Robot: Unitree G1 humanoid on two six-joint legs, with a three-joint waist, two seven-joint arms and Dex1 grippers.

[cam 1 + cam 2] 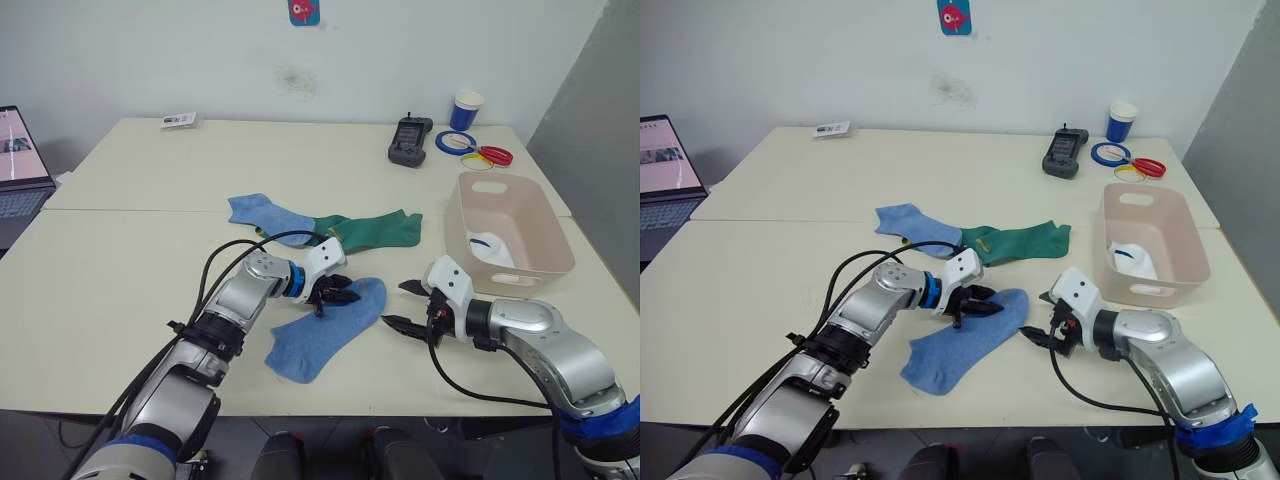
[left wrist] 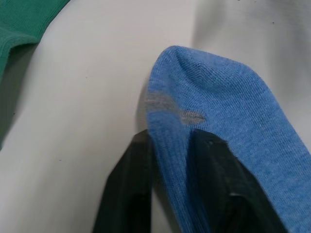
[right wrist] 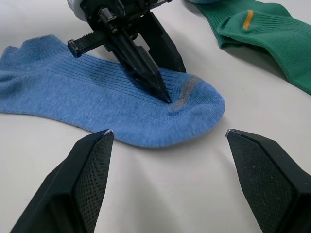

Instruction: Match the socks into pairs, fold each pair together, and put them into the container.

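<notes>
- Pinching the toe of the near light blue sock [image 1: 325,330] at bench [image 1: 120,260] centre: left claw [image 1: 338,294].
- Right claw [image 1: 408,305]: spread, just right of it.
- Container [image 1: 512,232]: far right.

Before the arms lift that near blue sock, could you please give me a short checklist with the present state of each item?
1. Left gripper shut on the near blue sock at its toe end: ok.
2. Right gripper open, beside the sock's toe and not touching it: ok.
3. Second blue sock reachable: ok, one end lies on top of the green socks.
4. Container has room: ok, a white sock lies inside with bare floor around it.
5. Both white socks in the container: cannot tell.
6. Green socks together: ok, they overlap.
</notes>
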